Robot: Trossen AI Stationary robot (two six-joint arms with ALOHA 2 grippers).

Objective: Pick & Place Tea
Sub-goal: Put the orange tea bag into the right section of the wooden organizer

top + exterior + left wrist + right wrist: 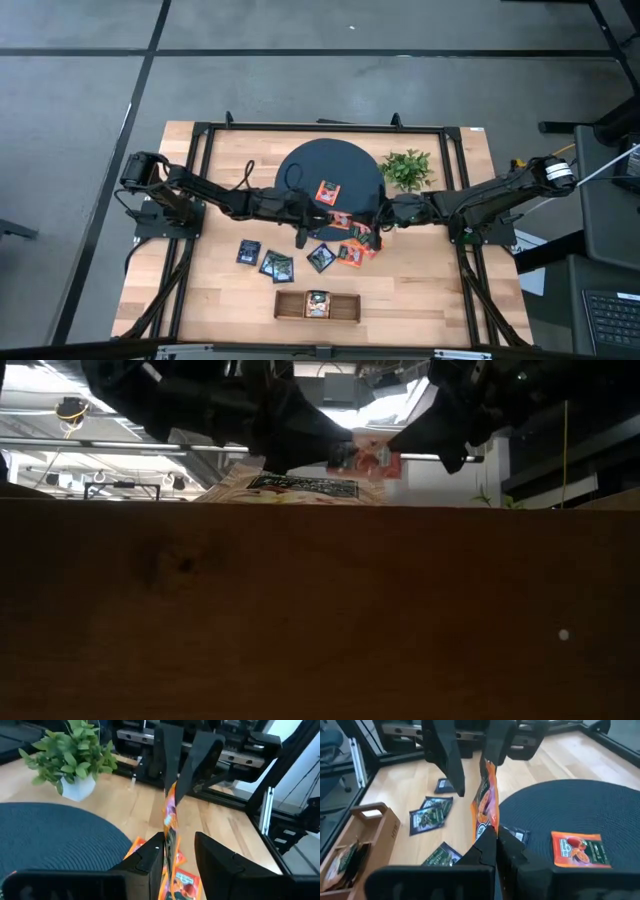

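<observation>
Nearest you, the wooden tray [317,305] holds several sachets, with dark sachets [277,262] loose on the bench [420,285]. Mid-bench, your right gripper [492,836] pinches an orange sachet [486,800] upright; the left gripper [176,851] has its jaws spread around it. Beyond, another orange sachet [327,192] waits on the round mat [300,165].

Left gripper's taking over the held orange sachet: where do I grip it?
Grip the free end of the orange sachet, opposite the shut right gripper. It stands edge-on between the fingers of the open left gripper, so close across its flat faces.
</observation>
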